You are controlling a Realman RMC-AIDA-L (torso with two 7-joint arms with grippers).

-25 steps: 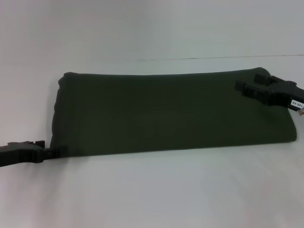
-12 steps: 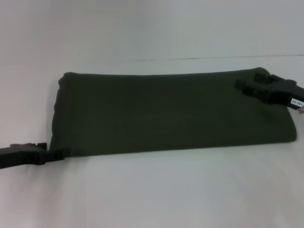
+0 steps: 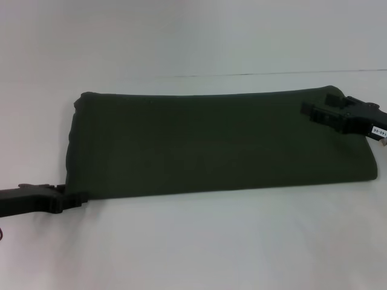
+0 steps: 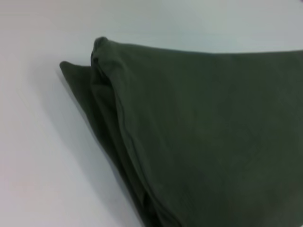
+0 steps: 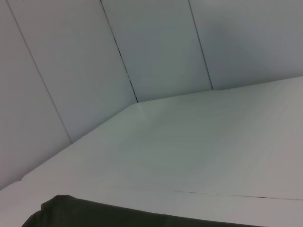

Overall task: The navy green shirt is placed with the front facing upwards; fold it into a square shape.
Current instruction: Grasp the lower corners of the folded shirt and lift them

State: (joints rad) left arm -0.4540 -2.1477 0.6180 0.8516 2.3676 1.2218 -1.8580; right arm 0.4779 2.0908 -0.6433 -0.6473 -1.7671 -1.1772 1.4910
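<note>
Navy green shirt lay folded long; left gripper closing on its near-left corner, right gripper spread open above its far-right end.

A broad white table fills most of the head view, its surface smooth, matte and evenly lit, with only soft shadows. A thin dark seam runs across its far part, from about the middle toward the right edge of the view. Behind the table stands a pale, plain wall, nearly the same tone as the tabletop. The right wrist view shows that wall made of flat light panels, parted by narrow dark joints that slant across the picture, and the white tabletop meeting their base. The light is diffuse and cool, without glare.
</note>
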